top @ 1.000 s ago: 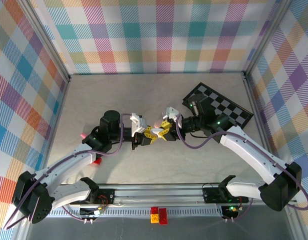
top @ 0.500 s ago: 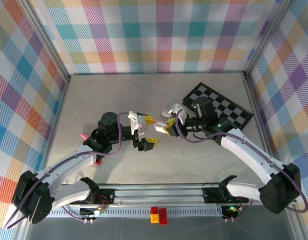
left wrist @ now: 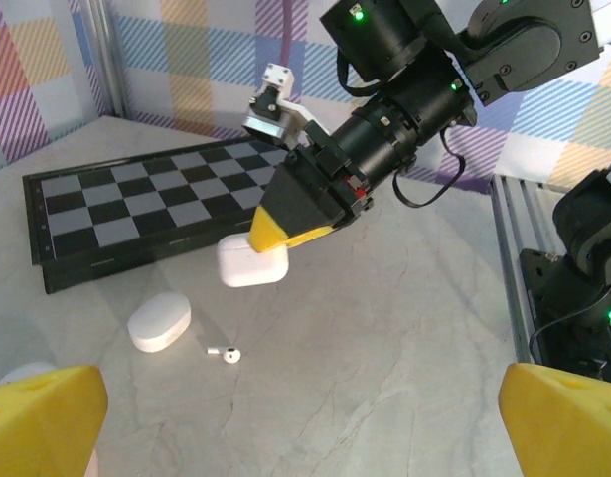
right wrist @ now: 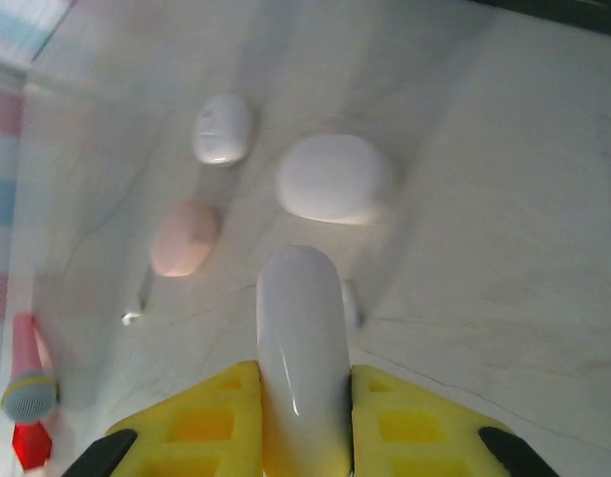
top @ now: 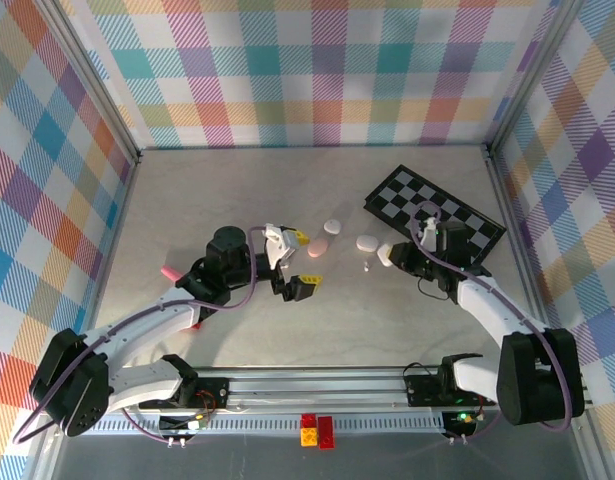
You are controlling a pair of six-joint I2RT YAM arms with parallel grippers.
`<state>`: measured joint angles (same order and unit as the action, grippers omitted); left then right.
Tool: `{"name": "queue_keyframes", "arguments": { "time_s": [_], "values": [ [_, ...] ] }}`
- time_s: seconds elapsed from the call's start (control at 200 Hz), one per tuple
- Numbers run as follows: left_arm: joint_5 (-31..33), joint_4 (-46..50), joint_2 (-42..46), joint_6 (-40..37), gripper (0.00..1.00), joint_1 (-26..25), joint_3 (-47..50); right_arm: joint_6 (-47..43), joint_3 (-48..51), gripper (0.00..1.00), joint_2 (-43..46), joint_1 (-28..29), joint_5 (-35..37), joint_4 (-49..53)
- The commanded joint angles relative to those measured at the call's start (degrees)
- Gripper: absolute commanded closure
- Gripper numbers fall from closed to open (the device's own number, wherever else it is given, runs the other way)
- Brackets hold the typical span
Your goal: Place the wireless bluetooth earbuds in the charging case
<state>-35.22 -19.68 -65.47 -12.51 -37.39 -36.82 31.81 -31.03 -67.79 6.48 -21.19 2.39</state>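
Observation:
My right gripper (top: 389,255) is shut on a white charging case (right wrist: 300,338), which stands on edge above the table; it also shows in the left wrist view (left wrist: 252,263). One tiny white earbud (top: 366,266) lies on the table right beside that case (left wrist: 224,352), (right wrist: 352,303). Another small white stemmed piece (right wrist: 134,313) lies near a pink case (right wrist: 184,238). My left gripper (top: 305,262) is open and holds nothing, a short way left of the earbud. Its yellow fingertips (left wrist: 42,417) frame bare table.
Three more closed cases lie between the arms: a white one (top: 333,227), the pink one (top: 312,248) and a pale oval one (top: 368,243). A chessboard (top: 437,215) lies at the back right. A pink toy microphone (top: 169,271) and a red brick (top: 194,322) sit at the left.
The two grippers were together at the middle. My left gripper has opened and barely moved. My right gripper has pulled away to the right with the white case.

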Motion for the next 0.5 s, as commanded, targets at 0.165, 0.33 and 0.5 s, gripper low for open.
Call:
{"name": "queue_keyframes", "arguments": {
  "time_s": [0.165, 0.33, 0.5],
  "values": [
    [-0.24, 0.60, -1.32, -1.83, 0.00, -1.20, -2.09, 9.77, 7.01, 0.84, -3.29, -5.92, 5.62, -5.50],
    [-0.11, 1.66, -1.32, -2.14, 0.00, -1.20, -2.56, 12.57, 9.07, 0.82, -6.68, -7.53, 6.98, -7.69],
    [1.01, 6.01, -1.88, -3.40, 0.00, -1.15, -3.72, 7.06, 6.84, 0.55, -5.31, -7.68, 10.56, -3.06]
  ]
}}
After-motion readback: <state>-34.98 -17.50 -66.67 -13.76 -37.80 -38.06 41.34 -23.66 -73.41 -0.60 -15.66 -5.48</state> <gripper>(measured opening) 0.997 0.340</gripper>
